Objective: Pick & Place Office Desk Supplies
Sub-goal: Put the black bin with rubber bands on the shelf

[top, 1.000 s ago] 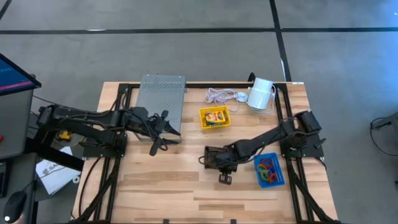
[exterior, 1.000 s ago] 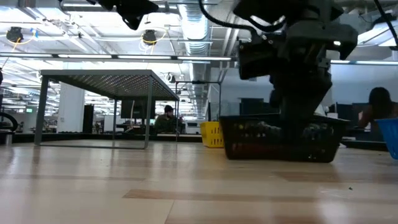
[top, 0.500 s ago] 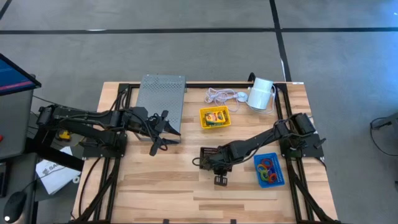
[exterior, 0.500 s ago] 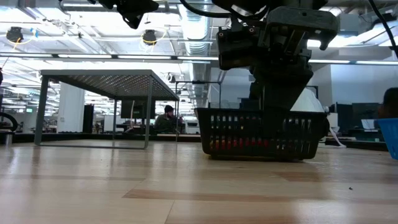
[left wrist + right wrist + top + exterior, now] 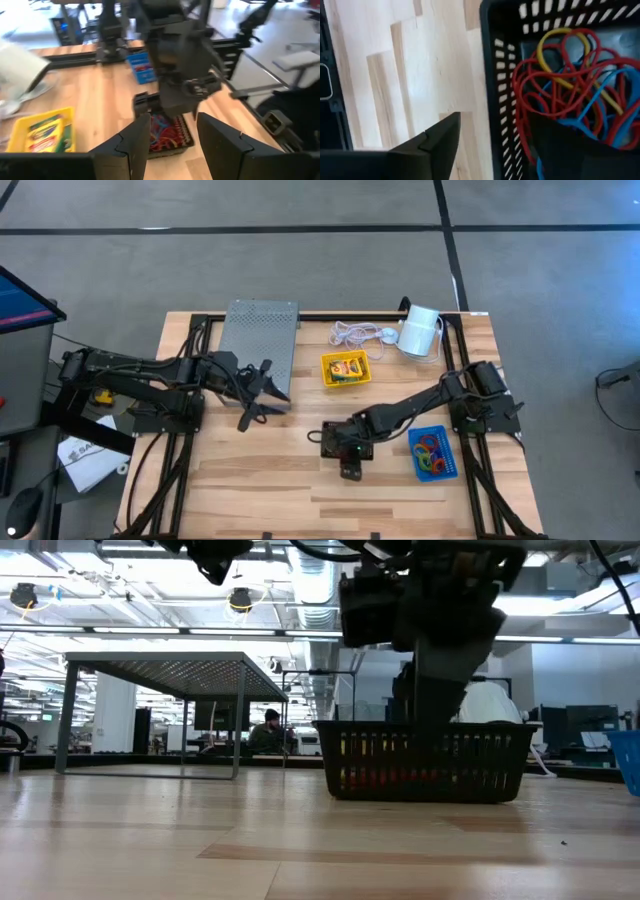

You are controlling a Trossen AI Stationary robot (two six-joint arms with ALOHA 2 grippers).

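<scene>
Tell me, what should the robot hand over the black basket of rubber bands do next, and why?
Probably lift straight up and away. The right gripper stands open astride one wall of the black mesh plastic tray, which sits flat on the wooden table with its red, blue and yellow rubber-band loops inside. It looks already set down.

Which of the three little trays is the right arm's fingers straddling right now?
The black mesh tray, holding rubber bands. The right gripper has one finger inside it, one outside. The yellow tray and blue tray sit untouched.
</scene>
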